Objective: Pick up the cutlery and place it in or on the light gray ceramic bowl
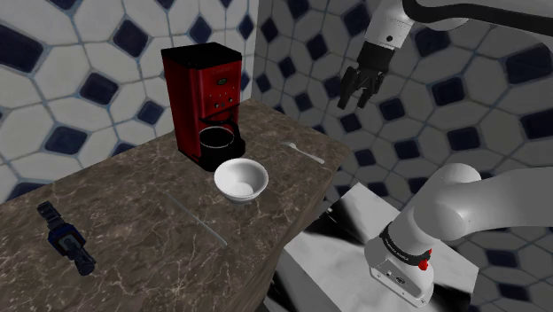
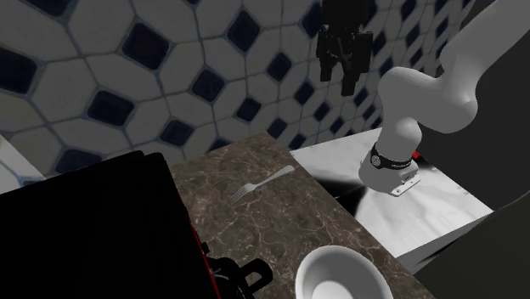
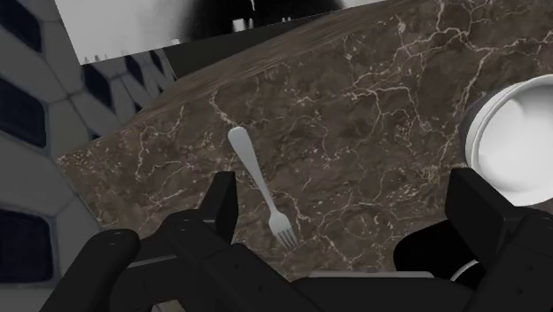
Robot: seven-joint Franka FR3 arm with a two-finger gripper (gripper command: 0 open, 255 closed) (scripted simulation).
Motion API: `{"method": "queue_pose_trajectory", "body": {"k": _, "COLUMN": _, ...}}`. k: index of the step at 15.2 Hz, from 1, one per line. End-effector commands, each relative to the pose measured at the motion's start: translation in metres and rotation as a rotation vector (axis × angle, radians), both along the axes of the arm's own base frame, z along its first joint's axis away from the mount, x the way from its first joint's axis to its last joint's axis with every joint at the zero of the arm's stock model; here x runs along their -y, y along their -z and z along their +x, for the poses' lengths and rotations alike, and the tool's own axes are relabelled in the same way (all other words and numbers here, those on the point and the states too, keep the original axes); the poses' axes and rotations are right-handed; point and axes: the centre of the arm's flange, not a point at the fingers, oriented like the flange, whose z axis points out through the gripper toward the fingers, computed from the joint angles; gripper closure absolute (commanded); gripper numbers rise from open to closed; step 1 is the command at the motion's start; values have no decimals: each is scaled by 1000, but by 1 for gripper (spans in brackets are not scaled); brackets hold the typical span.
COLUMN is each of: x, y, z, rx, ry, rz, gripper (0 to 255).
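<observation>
Pale fork (image 3: pixel 260 182) flat on marble counter (image 3: pixel 372 133); white bowl (image 1: pixel 241 191) upright, apart.

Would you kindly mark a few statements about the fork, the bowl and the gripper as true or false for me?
1. The fork lies on the marble counter, outside the bowl. True.
2. The gripper is shut on the fork. False: it hangs open above the counter, holding nothing.
3. The white bowl is empty. True.
4. The coffee maker beside the bowl is blue. False: it is red and black.
</observation>
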Motion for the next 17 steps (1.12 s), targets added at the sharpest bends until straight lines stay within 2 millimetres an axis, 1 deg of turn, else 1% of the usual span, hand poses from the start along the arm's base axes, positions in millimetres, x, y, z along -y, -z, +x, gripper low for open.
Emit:
{"method": "queue_pose_trajectory", "body": {"k": 1, "x": 0, "y": 0, "z": 0, "rx": 0, "ry": 0, "rz": 0, "gripper": 0}}
{"method": "queue_pose_trajectory", "body": {"k": 9, "x": 29, "y": 89, "z": 58, "rx": -26, "ry": -107, "rz": 23, "gripper": 0}}
{"method": "queue_pose_trajectory", "body": {"k": 17, "x": 50, "y": 180, "z": 117, "rx": -52, "ry": -214, "rz": 46, "gripper": 0}}
